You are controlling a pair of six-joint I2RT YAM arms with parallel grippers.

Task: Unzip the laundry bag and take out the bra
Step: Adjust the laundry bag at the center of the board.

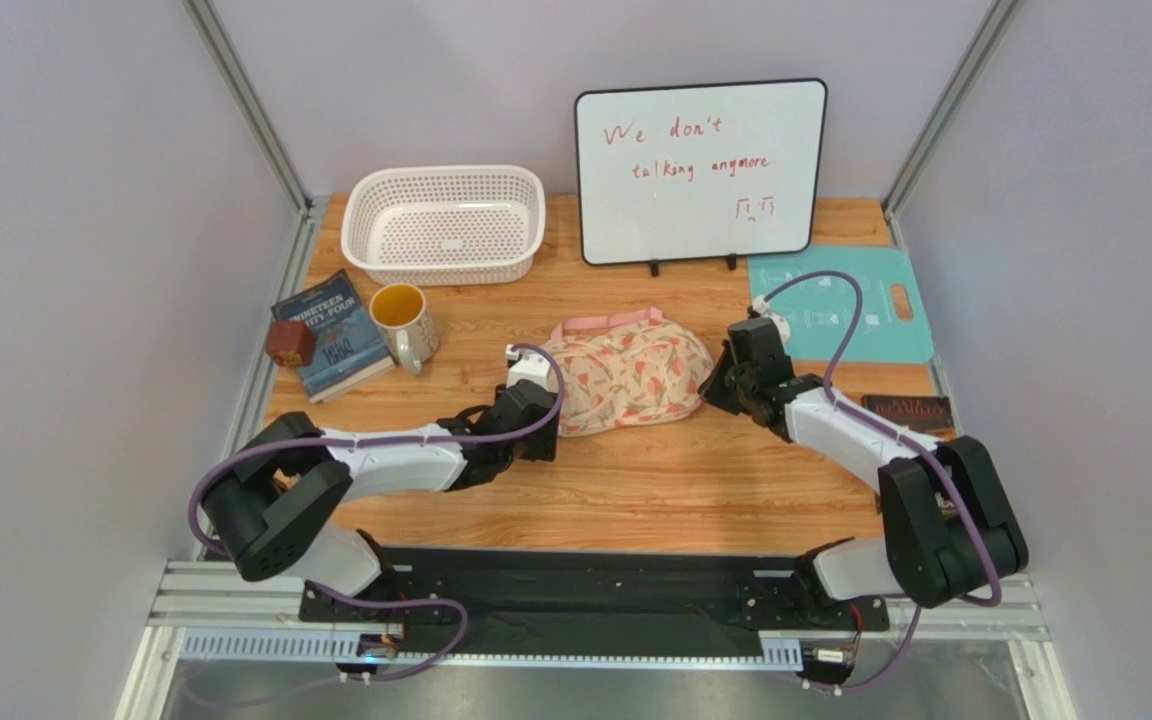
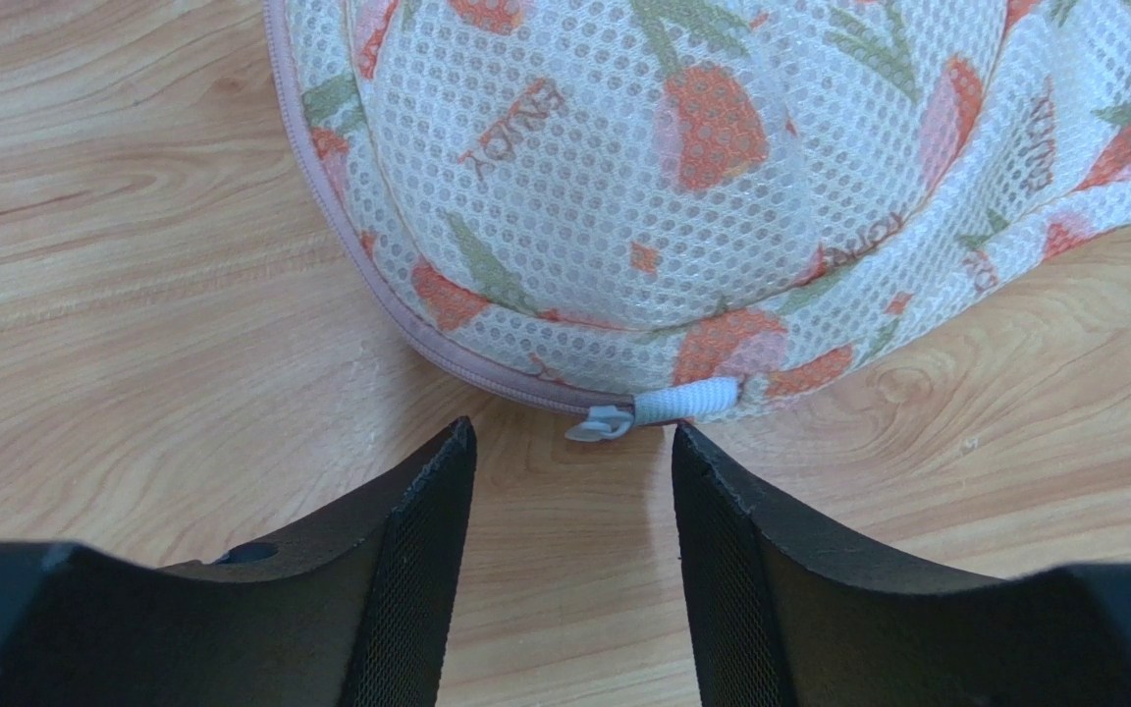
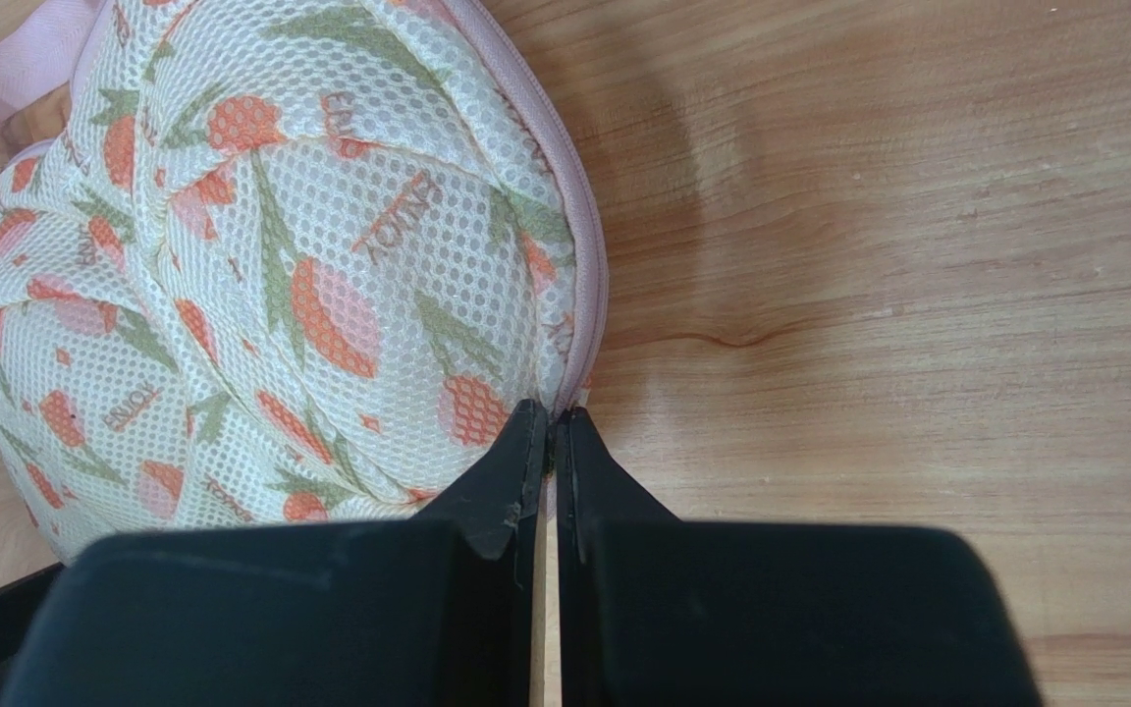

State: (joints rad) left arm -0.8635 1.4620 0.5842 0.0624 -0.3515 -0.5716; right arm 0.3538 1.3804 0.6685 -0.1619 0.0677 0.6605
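The laundry bag (image 1: pixel 627 372) is a cream mesh pouch with red and green print and pink zipper trim, lying mid-table, zipped closed. My left gripper (image 1: pixel 531 393) is open at its left end; in the left wrist view (image 2: pixel 572 442) the white zipper pull (image 2: pixel 604 424) lies just ahead of the gap between the fingertips, untouched. My right gripper (image 1: pixel 717 387) is at the bag's right end; in the right wrist view (image 3: pixel 554 417) it is shut, pinching the pink zipper edge (image 3: pixel 586 317) of the bag (image 3: pixel 232 280). The bra is hidden, not in view.
A white perforated basket (image 1: pixel 444 222) and a whiteboard (image 1: pixel 699 171) stand at the back. A yellow mug (image 1: pixel 403 324), a book (image 1: pixel 330 333) and a small brown block (image 1: pixel 291 344) are at the left. A teal board (image 1: pixel 844 303) and a dark flat object (image 1: pixel 907 410) lie at the right.
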